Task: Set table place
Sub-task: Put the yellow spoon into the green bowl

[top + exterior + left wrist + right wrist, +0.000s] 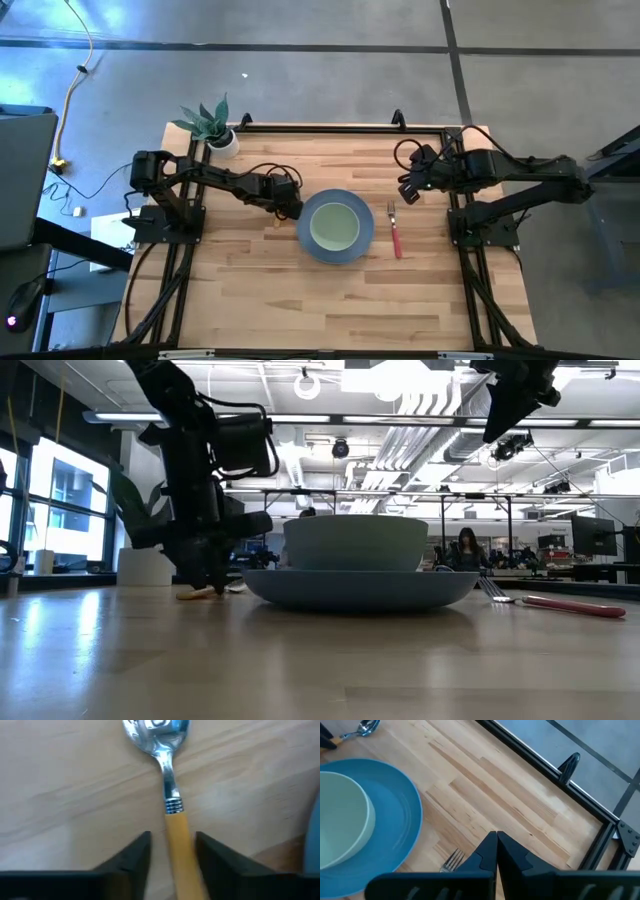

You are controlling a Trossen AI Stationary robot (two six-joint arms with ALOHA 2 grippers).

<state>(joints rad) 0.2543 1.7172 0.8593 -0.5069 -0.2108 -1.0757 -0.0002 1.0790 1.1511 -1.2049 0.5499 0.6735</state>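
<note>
A spoon (170, 785) with a yellow handle and a metal bowl lies flat on the light-wood table (300, 290), just left of a blue plate (365, 240) that carries a pale green bowl (333, 226). My left gripper (172, 837) is open and down at the table. Its fingers stand on either side of the spoon's handle with small gaps. The spoon also shows in the low view (200, 595). A fork (395, 230) with a pink handle lies right of the plate. My right gripper (496, 845) is shut and empty, raised above the table's far right part.
A potted plant (212, 125) in a white pot stands at the table's far left corner. The black frame (540, 765) edges the far side. Bare wood lies near the front edge (330, 310). A person (467, 550) sits far off in the room behind.
</note>
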